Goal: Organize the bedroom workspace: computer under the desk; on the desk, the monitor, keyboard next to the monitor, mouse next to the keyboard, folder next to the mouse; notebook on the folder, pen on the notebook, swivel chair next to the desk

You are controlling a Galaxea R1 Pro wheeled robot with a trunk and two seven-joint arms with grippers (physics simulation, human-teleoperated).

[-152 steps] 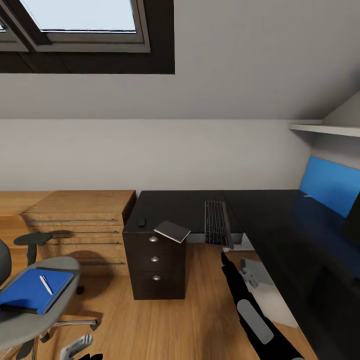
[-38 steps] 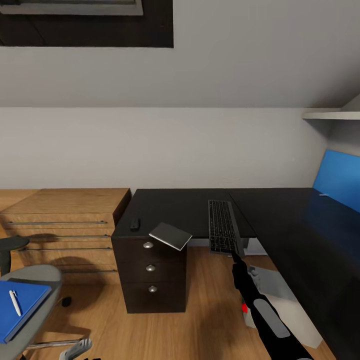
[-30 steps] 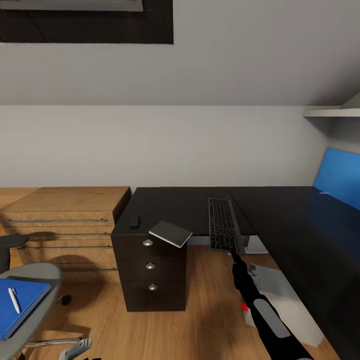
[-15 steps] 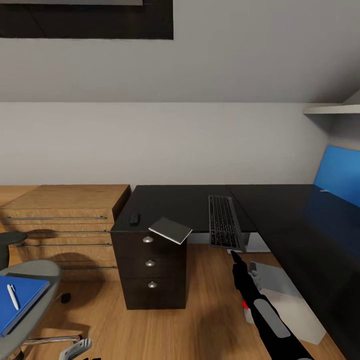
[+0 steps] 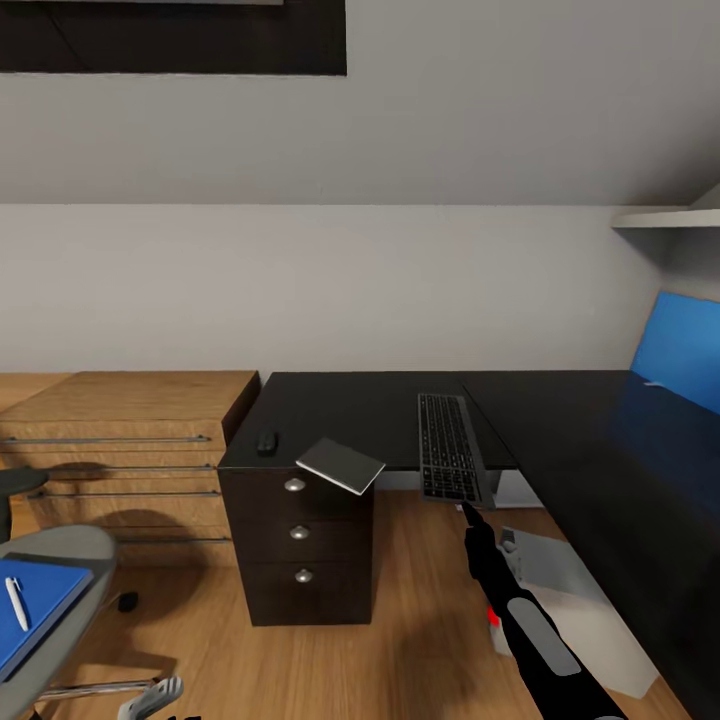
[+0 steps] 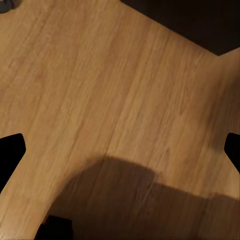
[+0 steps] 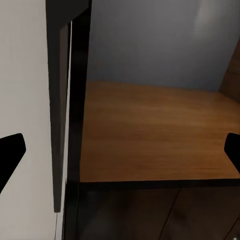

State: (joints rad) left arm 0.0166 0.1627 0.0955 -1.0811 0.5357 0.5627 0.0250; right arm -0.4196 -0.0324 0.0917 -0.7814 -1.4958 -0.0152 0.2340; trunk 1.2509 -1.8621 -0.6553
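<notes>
Over the last seconds, shifts the whole head view slightly, so moves the camera and not the things: sits now the swivel chair (image 5: 70, 545) lower and more cut by the view's left edge, with the blue folder (image 5: 30, 610) and the white pen (image 5: 16, 603) lying on its seat. Stays the keyboard (image 5: 450, 447) in nearly the same place on the desk (image 5: 340, 405), its near end hanging over the front edge. Means little progress for the task: probably still to push the keyboard fully onto the top.

Lie also on the desk the mouse (image 5: 266, 441), near the corner above the drawers, and just beside it the notebook (image 5: 341, 465), which overhangs the edge. Stands the computer (image 5: 560, 580) on the floor under the desk.

Reaches forward the right arm, long and nearly straight, with the right gripper (image 5: 468, 512) just below the keyboard's near end; touching or not, cannot tell. In the right wrist view, fingertips spread wide, nothing between them. Points down at the floor the left gripper (image 6: 120, 150), also spread wide and holding nothing.
</notes>
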